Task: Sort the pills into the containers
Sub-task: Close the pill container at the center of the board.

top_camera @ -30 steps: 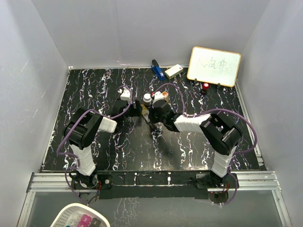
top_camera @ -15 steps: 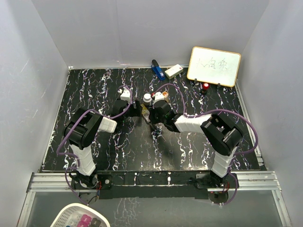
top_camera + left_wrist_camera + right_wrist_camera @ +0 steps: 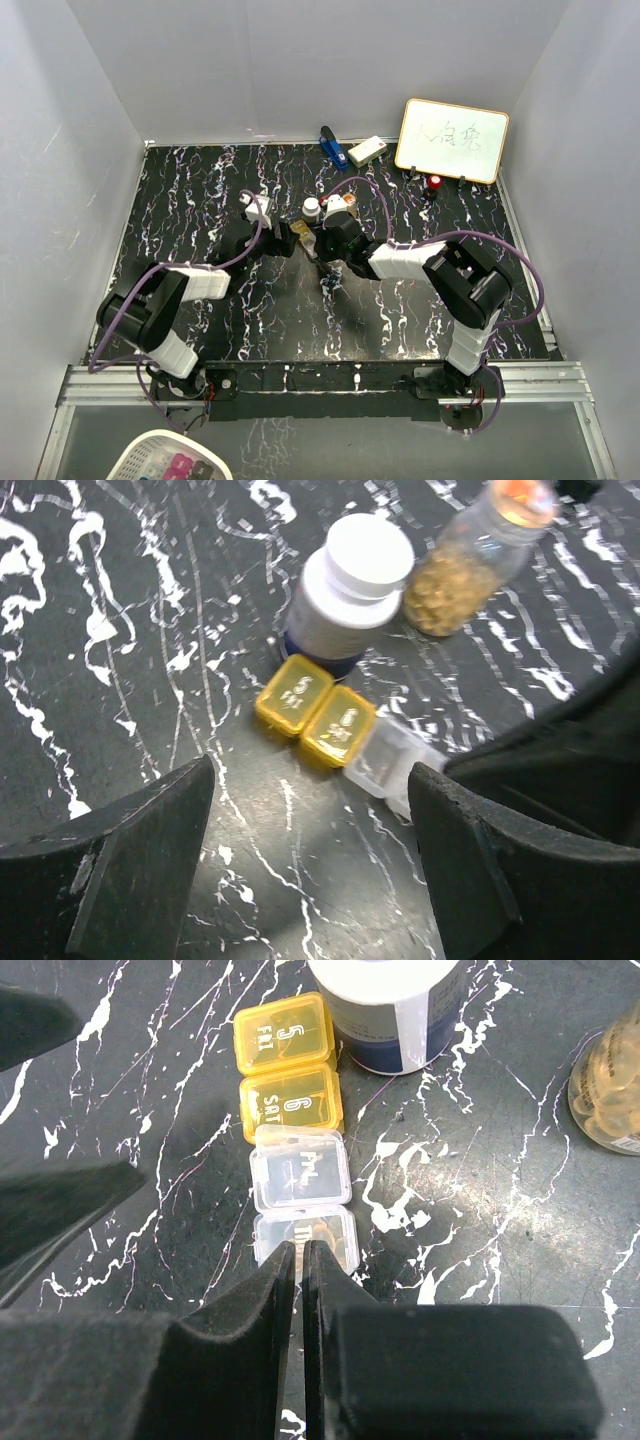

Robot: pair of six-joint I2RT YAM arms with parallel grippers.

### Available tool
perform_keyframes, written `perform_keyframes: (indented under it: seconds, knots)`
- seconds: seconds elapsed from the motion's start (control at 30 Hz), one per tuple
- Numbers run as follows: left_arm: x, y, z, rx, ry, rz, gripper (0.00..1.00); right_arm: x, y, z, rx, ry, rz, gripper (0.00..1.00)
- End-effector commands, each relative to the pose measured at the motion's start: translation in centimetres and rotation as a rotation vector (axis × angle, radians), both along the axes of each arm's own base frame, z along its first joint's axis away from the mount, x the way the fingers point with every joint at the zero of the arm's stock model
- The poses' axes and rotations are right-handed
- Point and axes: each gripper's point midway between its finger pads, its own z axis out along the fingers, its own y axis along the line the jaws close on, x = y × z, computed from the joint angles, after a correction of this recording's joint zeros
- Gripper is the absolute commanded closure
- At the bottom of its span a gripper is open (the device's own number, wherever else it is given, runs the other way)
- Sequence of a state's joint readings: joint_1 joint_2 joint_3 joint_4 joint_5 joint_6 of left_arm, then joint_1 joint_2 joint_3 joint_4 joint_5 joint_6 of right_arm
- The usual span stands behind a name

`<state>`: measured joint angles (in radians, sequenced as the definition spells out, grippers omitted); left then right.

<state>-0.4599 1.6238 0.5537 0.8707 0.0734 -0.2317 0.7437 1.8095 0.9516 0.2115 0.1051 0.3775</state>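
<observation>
Your black marbled table (image 3: 200, 300) fills the booth, and everything that matters sits around the pill box (image 3: 298, 1140) near its middle. The whiteboard (image 3: 453, 140) stands well beyond the box, off toward the right arm's side.

Your left arm (image 3: 160, 315) reaches in to the box from its own side and your right arm (image 3: 460, 280) from the other, so both wrists meet over it.

The white bottle with the white round cap (image 3: 350, 590) is upright, just beside the box's yellow end. The golden-amber bottle (image 3: 460, 575) stands near that same end, a little farther off.

Now the box itself: it lies flat, two yellow-gold sections in a row, then clear ones running toward your right gripper (image 3: 300, 1255). That gripper is all but closed, only a thin slit between the fingertips, and the tips sit right at the last clear section. You cannot tell from here whether they pinch anything.

Your left gripper (image 3: 310, 780) is spread wide above the box and has hold of nothing.

Far past the box, by the back wall, lie the blue object (image 3: 332, 148) and the white block (image 3: 367, 150).
</observation>
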Motion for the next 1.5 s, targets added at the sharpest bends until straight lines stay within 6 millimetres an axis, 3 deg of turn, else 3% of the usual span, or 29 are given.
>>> perform_keyframes:
  seconds: [0.0, 0.2, 0.57, 0.97, 1.23, 1.47]
  knots:
    - [-2.0, -1.8, 3.9, -0.049, -0.131, -0.150, 0.24, -1.2, -0.5, -2.8, -0.047, 0.080, 0.005, 0.93]
    - [-2.9, -3.4, 3.0, -0.050, -0.105, -0.255, 0.33, -1.3, -0.6, -2.7, -0.046, 0.078, 0.005, 0.93]
    - [-3.4, -5.0, 0.7, 0.075, -0.081, -0.312, 0.37, -1.1, -0.6, -2.5, -0.045, 0.073, -0.001, 0.93]
    - [-2.1, -3.8, -1.0, 0.145, -0.055, -0.203, 0.36, -1.1, -0.7, -2.5, -0.047, 0.073, -0.001, 0.94]
    - [-1.7, -4.0, -3.0, 0.172, -0.020, -0.183, 0.35, -1.4, -0.9, -3.1, -0.057, 0.084, 0.001, 0.96]
    - [-1.6, -3.9, -2.2, 0.166, -0.035, -0.168, 0.35, -1.3, -0.7, -3.0, -0.054, 0.083, 0.003, 0.96]
